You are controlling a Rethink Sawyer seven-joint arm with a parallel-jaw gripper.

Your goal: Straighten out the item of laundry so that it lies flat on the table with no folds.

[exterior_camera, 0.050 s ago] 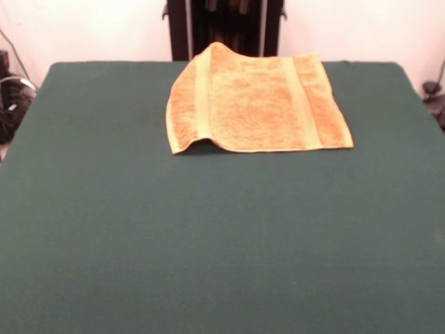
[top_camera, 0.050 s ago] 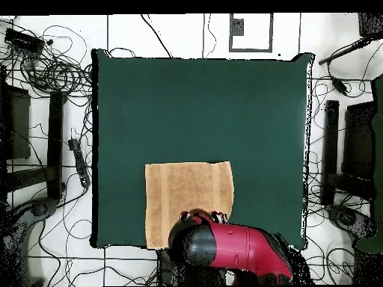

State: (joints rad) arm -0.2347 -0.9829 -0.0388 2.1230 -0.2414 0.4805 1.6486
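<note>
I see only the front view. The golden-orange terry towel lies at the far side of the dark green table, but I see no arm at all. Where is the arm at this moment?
Observer: In the overhead view, the red and black arm hangs above the golden-orange terry towel, over the side nearest the robot's base.
Operator: Is the towel fully on the table?
Observer: Its base-side edge comes about level with the edge of the dark green felt table. I cannot tell whether it overhangs.
Operator: One far corner looks rounded in my view. Does it show from above?
Observer: No, in the overhead view the arm covers that corner.
</note>
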